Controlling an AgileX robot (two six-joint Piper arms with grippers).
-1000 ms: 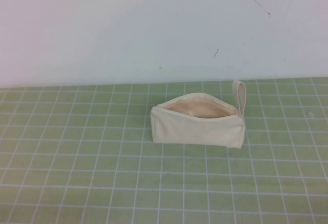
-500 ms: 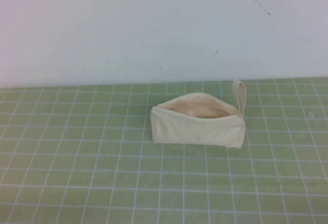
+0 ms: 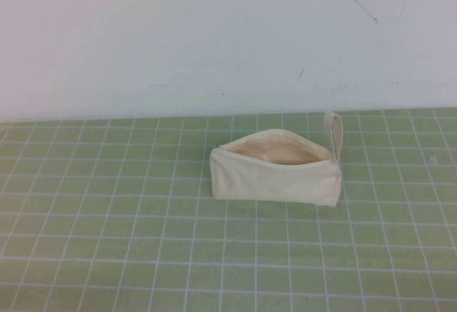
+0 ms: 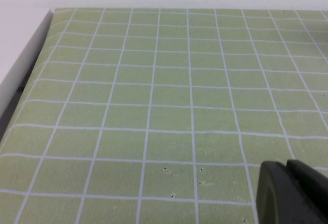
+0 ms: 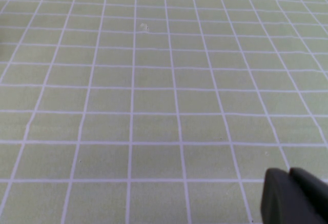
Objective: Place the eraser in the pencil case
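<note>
Sitting unzipped on the green mat [image 3: 107,240] (both grippers [image 4: 292,193] [image 5: 294,196] raised, finger state untellable), pencil case [image 3: 275,180].

Green gridded table mat [image 3: 107,240] bearing the open pencil case [image 3: 275,180]

Green mat [image 3: 107,240] with white grid lines covered the table; plain white wall [image 3: 178,33] stood behind it, bearing a few faint dark scratches.

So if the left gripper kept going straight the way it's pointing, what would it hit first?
Probably just the green grid mat. The left gripper shows only as a dark tip at the wrist view's edge, with nothing else ahead of it there; depth is unclear.
</note>
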